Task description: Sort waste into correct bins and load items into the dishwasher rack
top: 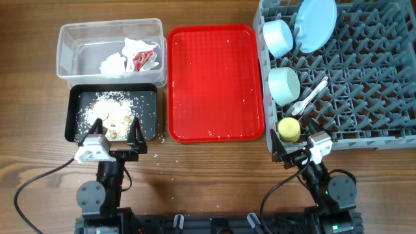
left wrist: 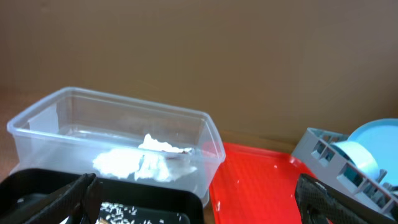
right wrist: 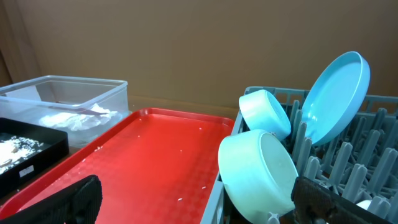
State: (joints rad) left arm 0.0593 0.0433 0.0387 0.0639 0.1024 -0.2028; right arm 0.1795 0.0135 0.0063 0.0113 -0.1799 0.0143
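Note:
The clear tub point(top: 71, 40) at the back left holds the white tissue point(top: 113, 64) and the red-and-white wrapper point(top: 143, 60). The black tray point(top: 73, 117) in front of it holds food scraps and rice crumbs point(top: 110, 116). The grey rack point(top: 364, 84) at the right holds the blue plate point(top: 315, 23), two blue bowls point(top: 279, 36) point(top: 284, 84), the yellow cup point(top: 289, 129) and white cutlery point(top: 311, 96). My left gripper point(top: 116, 133) is open and empty at the black tray's near edge. My right gripper point(top: 294, 148) is open and empty at the rack's near left corner.
The flat red tray point(top: 214, 84) lies between the bins and the rack, with a few white crumbs on it. A few crumbs lie on the wood table point(top: 214, 175) near the black tray. Cables loop from both grippers back beside the arms.

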